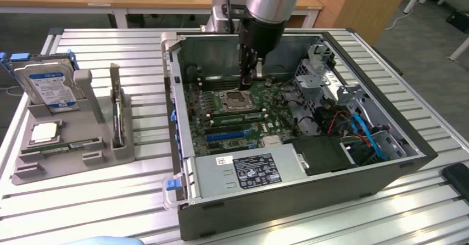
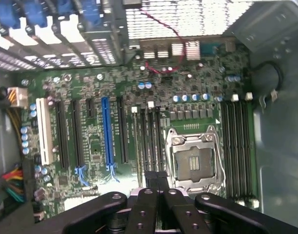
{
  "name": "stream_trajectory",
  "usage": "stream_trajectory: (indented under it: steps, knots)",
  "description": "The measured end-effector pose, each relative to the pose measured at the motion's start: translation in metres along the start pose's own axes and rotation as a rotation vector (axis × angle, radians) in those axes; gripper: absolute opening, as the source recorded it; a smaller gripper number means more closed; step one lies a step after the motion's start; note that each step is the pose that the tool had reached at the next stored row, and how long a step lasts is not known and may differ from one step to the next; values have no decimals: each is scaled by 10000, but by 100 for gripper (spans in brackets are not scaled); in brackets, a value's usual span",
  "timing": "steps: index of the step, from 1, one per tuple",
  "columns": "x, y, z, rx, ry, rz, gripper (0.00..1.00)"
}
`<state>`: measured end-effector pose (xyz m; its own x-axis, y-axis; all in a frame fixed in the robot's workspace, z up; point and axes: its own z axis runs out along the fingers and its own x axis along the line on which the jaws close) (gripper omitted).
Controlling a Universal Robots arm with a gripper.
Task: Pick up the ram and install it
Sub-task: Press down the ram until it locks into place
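Note:
One ram (image 1: 71,145), a thin green stick, lies flat in the grey holder (image 1: 110,156) on the exterior view's left, outside the case. My gripper (image 1: 249,84) is down inside the open computer case (image 1: 293,206), just above the motherboard beside the silver processor socket (image 1: 236,98). In the wrist view the gripper (image 2: 156,178) is shut, its black fingers (image 2: 150,181) pressed together over the dark memory slots (image 2: 148,136) next to the socket (image 2: 193,156). I see nothing held between the fingers. A second bank of memory slots (image 2: 236,146) runs on the socket's other side.
The grey holder also carries a hard drive (image 1: 51,85) standing upright, a square silver chip (image 1: 45,131) and an upright card (image 1: 115,110). Inside the case are the power supply (image 1: 249,171), drive cages (image 1: 322,72), blue cables (image 1: 366,132) and long expansion slots (image 2: 107,129).

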<state>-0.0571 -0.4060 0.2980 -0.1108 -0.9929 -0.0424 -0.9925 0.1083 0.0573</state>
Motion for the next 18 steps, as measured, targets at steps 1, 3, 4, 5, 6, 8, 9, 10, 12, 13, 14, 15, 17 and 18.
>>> stream_trajectory:
  steps: [1,3,4,5,6,8,9,10,12,13,14,15,17,18]
  knots:
    - [0,0,2,8,-10,179,10]
    - [0,0,5,23,-29,534,10]
    - [0,0,7,30,-39,707,10]
    - [0,-1,9,37,-49,880,10]
    - [1,-1,11,45,-58,1053,10]
    - [1,-1,14,60,-77,1401,10]
    - [1,-1,16,68,-87,1575,10]
    - [1,-1,18,75,-97,1764,10]
    - [1,-1,22,90,-117,2111,10]
    - [1,-1,24,98,-127,2286,10]
    - [1,-2,26,105,-137,2459,10]
    - [1,-2,27,112,-146,2632,10]
    - [1,-2,31,128,-166,2991,10]
    - [2,-2,33,135,-176,3165,10]
